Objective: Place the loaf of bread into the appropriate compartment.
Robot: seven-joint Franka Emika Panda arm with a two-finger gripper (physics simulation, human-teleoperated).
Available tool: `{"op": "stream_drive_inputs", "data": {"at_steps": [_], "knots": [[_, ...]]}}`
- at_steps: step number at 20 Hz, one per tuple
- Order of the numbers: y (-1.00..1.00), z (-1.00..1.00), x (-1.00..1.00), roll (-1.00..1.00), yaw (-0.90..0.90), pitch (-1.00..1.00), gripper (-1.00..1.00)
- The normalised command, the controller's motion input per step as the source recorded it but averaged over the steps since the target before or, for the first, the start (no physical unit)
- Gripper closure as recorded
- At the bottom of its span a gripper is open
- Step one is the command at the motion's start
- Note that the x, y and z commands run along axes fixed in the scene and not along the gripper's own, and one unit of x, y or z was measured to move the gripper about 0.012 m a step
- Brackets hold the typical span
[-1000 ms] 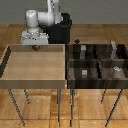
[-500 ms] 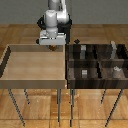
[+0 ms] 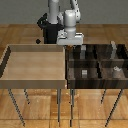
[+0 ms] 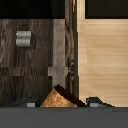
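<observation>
Right up close in the wrist view, the loaf of bread (image 4: 59, 97) is showing as a brown, tan-flecked wedge, sitting between the two grey fingertips (image 4: 31, 103) of the gripper (image 4: 62, 102). The pads are pressing in on either side of it, so the gripper is clamped on the loaf and carrying it in the air. Only one corner of the loaf is peeking out; the rest is hiding behind the hand.

Just below it, the dark wooden wall (image 4: 70, 45) between the two bins is running straight under the load, with pale tray floor on one side and dark compartment floor on the other. A small grey cube (image 4: 23, 38) is lying farther off in a dark cell.

Out in the exterior view, the gripper (image 3: 71, 45) is hanging over the seam where the light tray (image 3: 12, 75) meets the dark divided organiser (image 3: 107, 64), near the far edge. More grey objects (image 3: 84, 73) are sitting in several cells.

As for handling: I'm judging this loaf to be very light and rigid, a tiny blocky thing much smaller than the hand. The risk is pivoting or slipping, since the grip looks to be on an angled corner. Holding across its flat sides, near the middle, seems the safer hold.
</observation>
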Motion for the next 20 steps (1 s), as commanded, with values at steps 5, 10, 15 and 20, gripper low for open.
{"op": "stream_drive_inputs", "data": {"at_steps": [5, 10, 15, 20], "knots": [[1.00, 0.00, 0.00, 0.00, 0.00, 0.00, 1.00], [0.60, 0.00, 0.30, 0.00, 0.00, 0.00, 1.00], [0.00, 0.00, 1.00, 0.00, 0.00, 0.00, 1.00], [0.00, 0.00, 0.60, 0.00, 0.00, 0.00, 1.00]]}}
